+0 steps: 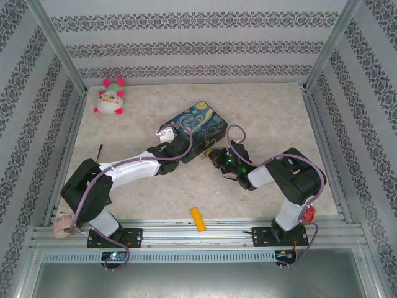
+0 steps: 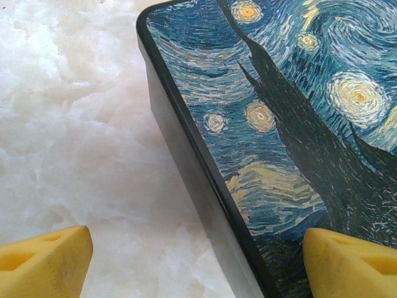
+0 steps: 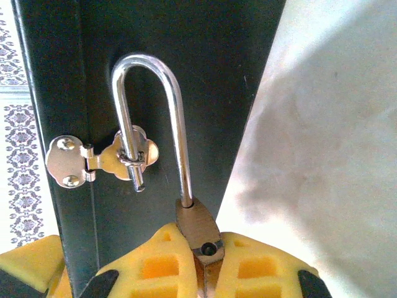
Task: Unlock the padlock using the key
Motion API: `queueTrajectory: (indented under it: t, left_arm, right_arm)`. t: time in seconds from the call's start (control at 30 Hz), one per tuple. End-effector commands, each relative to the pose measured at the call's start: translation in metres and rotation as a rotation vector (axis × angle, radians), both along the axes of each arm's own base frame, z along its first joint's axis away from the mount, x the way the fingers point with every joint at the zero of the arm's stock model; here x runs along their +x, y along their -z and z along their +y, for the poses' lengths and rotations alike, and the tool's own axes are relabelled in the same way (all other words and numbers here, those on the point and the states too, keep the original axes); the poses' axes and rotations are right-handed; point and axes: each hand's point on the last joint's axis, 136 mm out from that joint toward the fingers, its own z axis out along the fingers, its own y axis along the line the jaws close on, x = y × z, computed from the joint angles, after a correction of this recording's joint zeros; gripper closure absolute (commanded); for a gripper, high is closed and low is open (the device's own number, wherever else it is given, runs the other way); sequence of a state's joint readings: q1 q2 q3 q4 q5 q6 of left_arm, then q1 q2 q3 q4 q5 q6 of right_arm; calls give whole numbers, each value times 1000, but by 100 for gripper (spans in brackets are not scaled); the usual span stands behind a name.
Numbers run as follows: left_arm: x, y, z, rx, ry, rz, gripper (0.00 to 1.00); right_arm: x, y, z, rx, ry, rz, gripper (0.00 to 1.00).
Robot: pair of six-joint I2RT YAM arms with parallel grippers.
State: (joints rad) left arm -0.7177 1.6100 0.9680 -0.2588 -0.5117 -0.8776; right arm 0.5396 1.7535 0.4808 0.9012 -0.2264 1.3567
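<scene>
The padlock [image 3: 197, 223] has its brass body pinched between the yellow pads of my right gripper [image 3: 208, 267], which is shut on it. Its silver shackle [image 3: 149, 68] stands raised: one leg sits in the body, and the free leg hangs through the silver clasp [image 3: 102, 158] on the dark front of the painted box [image 3: 186, 56]. An empty hole shows in the top of the body. The key is out of view. My left gripper [image 2: 198, 267] is open astride the box's [image 2: 279, 124] left edge, one fingertip [image 2: 46, 264] over the table and the other over the lid.
A yellow-orange block [image 1: 197, 218] lies near the front rail between the arm bases. A plush toy [image 1: 110, 97] sits at the back left. A thin dark stick [image 1: 99, 151] lies by the left wall. Metal frame rails ring the marble table [image 1: 267, 112].
</scene>
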Motion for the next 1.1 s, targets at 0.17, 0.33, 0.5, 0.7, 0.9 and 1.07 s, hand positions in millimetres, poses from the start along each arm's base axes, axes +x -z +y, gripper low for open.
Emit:
queueTrajectory:
  t: [0.17, 0.33, 0.5, 0.7, 0.9, 1.07]
  left_arm:
    - [-19, 28, 39, 121, -49, 117, 14]
    - [-19, 28, 43, 125, -56, 121, 14]
    - [-19, 27, 44, 121, -57, 119, 15]
    - [-20, 29, 43, 123, -54, 125, 15]
    - [-21, 30, 44, 123, -53, 126, 15]
    - [-22, 31, 45, 128, -51, 131, 17]
  right_arm:
    - [-10, 1, -5, -3, 30, -8, 100]
    - [-8, 1, -7, 1, 42, -15, 100]
    - [-3, 1, -7, 7, 52, -20, 100]
    - [5, -1, -2, 37, 57, -34, 100]
    - [12, -2, -3, 44, 81, -53, 100]
    - [17, -5, -2, 71, 101, -72, 100]
